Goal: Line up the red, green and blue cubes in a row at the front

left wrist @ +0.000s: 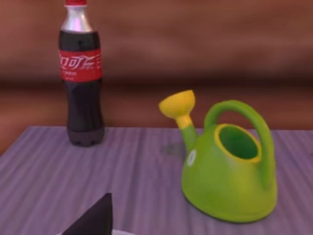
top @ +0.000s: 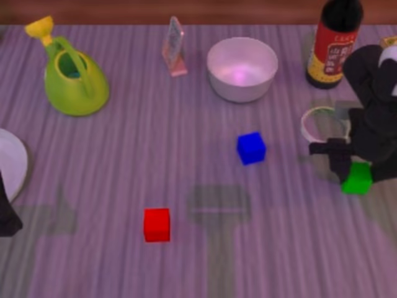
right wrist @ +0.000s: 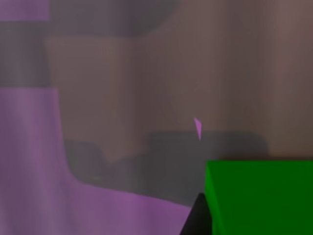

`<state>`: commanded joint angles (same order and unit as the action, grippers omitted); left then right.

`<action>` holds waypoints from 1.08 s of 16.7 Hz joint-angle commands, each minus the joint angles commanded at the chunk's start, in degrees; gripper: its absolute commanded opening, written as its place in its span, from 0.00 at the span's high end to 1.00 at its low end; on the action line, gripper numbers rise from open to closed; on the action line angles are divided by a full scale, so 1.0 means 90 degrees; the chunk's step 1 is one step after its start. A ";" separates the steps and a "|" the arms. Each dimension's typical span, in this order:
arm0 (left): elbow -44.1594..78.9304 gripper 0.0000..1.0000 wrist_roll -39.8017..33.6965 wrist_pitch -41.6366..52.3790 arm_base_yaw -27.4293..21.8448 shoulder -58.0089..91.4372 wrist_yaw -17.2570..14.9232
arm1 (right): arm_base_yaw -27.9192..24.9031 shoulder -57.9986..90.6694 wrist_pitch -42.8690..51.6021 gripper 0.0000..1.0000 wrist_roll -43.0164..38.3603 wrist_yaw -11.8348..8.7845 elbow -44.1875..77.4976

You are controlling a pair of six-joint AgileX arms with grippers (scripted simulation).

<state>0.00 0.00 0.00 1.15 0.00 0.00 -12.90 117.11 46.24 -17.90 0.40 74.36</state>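
Note:
The red cube point(top: 157, 224) sits toward the front, left of centre. Mid-table, right of centre, is the blue cube point(top: 251, 148). My right gripper point(top: 349, 171) is at the right side, shut on the green cube point(top: 360, 181), with the arm hiding part of the cube. In the right wrist view the green cube point(right wrist: 259, 196) looms close, with one dark finger point(right wrist: 195, 220) pressed against its side. My left gripper point(top: 7, 218) stays parked at the left edge, open; only one of its fingers point(left wrist: 95, 218) shows in the left wrist view.
A lime-green watering can point(top: 74, 74) stands at the back left, with a cola bottle point(left wrist: 81, 73) beyond it. Along the back are a pink stand point(top: 175, 46), a white bowl point(top: 242, 68) and a dark sauce bottle point(top: 335, 40). There is a white plate point(top: 9, 162) at the left edge and a white ring point(top: 312, 124) near the right arm.

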 joint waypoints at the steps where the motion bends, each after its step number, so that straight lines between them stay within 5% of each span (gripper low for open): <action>1: 0.0000 0.00 0.0000 0.0000 0.0000 0.0000 0.0000 | -0.0001 -0.0055 0.0156 1.00 -0.0005 0.0000 0.0101; 7: 0.0000 0.00 0.0000 0.0000 0.0000 0.0000 0.0000 | -0.0045 -0.0574 0.1432 1.00 0.0016 -0.0004 0.0821; 12: 0.0000 0.00 0.0000 0.0000 0.0000 0.0000 0.0000 | -0.0034 -0.0591 0.1484 1.00 -0.0005 -0.0007 0.0861; 18: 0.0000 0.00 0.0000 0.0000 0.0000 0.0000 0.0000 | -0.1362 -0.0180 0.1868 1.00 -0.1213 0.0011 0.1594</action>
<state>0.00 0.00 0.00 1.15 0.00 0.00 -25.16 115.49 63.05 -28.82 0.51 88.71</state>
